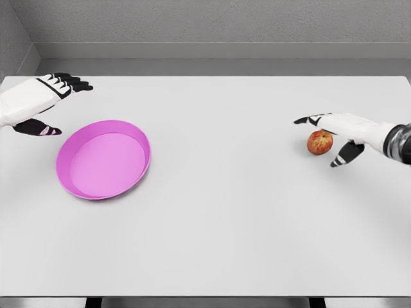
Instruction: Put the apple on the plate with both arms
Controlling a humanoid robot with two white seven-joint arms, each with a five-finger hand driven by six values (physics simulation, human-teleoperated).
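Right hand spread open around apple — no grasp.

Light: bright, even, diffuse
Shadows: faint, soft under plate at left of frame
Focus: sharp throughout
Glare: none seen

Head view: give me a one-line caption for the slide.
Right hand open around the apple on the white table, left hand open beside the empty pink plate.

One apple, one pink plate, one white table, and two hands: left hand, right hand.
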